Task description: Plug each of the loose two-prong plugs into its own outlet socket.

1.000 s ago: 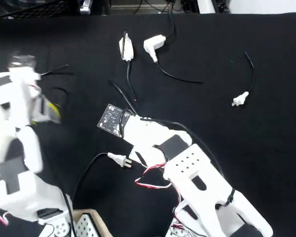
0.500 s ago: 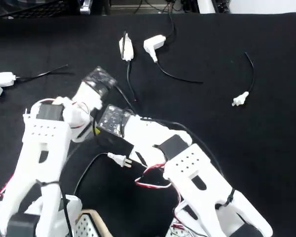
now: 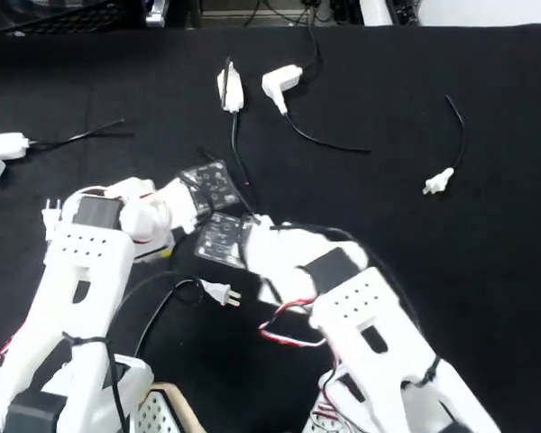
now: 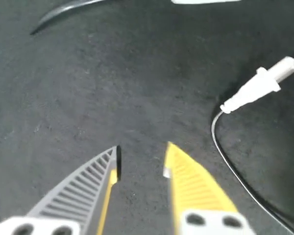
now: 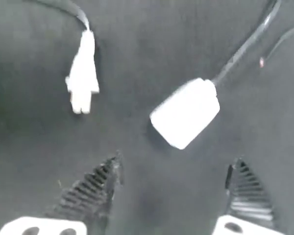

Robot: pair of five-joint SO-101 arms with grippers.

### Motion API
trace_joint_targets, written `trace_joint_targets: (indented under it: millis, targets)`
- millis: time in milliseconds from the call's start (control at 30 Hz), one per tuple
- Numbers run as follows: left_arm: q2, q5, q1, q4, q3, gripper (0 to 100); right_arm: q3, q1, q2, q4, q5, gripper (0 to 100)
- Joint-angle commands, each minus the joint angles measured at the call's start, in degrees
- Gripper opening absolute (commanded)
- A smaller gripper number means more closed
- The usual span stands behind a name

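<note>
A loose two-prong plug (image 3: 218, 291) on a black cord lies in front of the two arms. A second plug (image 3: 439, 180) lies far to the right. Two white sockets (image 3: 283, 81) (image 3: 230, 87) lie at the back, and a third socket (image 3: 0, 149) is at the far left. The left arm (image 3: 81, 262) and the right arm (image 3: 361, 307) meet near the table's middle. My left gripper (image 4: 142, 148) is open over bare cloth, with a white plug (image 4: 264, 85) ahead of it. My right gripper (image 5: 177, 159) is wide open short of a white socket (image 5: 185, 113), with a plug (image 5: 83, 73) beside it.
The table is covered in black cloth (image 3: 487, 289). Thin black cords (image 3: 329, 142) trail from the sockets and plugs across the back half. A pale box corner (image 3: 162, 406) sits at the front edge between the arm bases.
The left arm swung in from the far left to the middle, its wrist now beside the right arm's. The right arm's wrist shifted slightly toward the front. No plug moved.
</note>
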Motion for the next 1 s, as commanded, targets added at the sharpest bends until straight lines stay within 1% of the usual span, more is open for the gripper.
trace_joint_targets:
  millis: [0,100,167,267,433,500,567,633,867,900,967]
  targets:
    - [-1.8,-4.6,8.2,-0.1,1.2,13,-3.6,9.7,0.7,0.2,1.1,33.2]
    - [-1.5,-4.5,7.8,-1.7,1.4,13,-3.5,13.6,0.8,2.0,3.4,33.2]
    - [-1.4,-4.4,5.8,-4.4,2.3,13,-3.8,16.0,0.7,4.6,5.1,33.2]
    - [-1.7,-1.8,2.6,-10.5,3.9,13,-4.3,18.4,0.7,7.0,6.2,33.2]
    - [-1.9,4.7,-1.0,-20.0,6.2,13,-4.4,18.6,0.7,6.9,6.1,33.2]
    - [-1.9,7.6,-2.1,-22.0,6.5,13,-4.4,18.7,0.7,6.9,6.1,33.2]
    - [-1.9,8.9,-3.0,-22.8,6.5,13,-4.1,19.3,0.7,6.9,6.1,33.2]
    - [-1.9,8.8,-3.2,-22.9,6.5,13,-4.2,22.2,0.7,7.2,6.0,33.2]
    - [-1.7,8.5,-0.7,-22.9,7.6,13,-4.0,37.6,0.9,4.9,6.0,33.2]
    - [-1.8,7.4,-0.6,-22.9,7.7,13,-4.0,39.3,1.1,4.8,5.5,33.2]
    - [-1.8,2.9,-0.5,-22.8,8.1,13,-4.0,41.9,1.0,4.6,1.3,33.2]
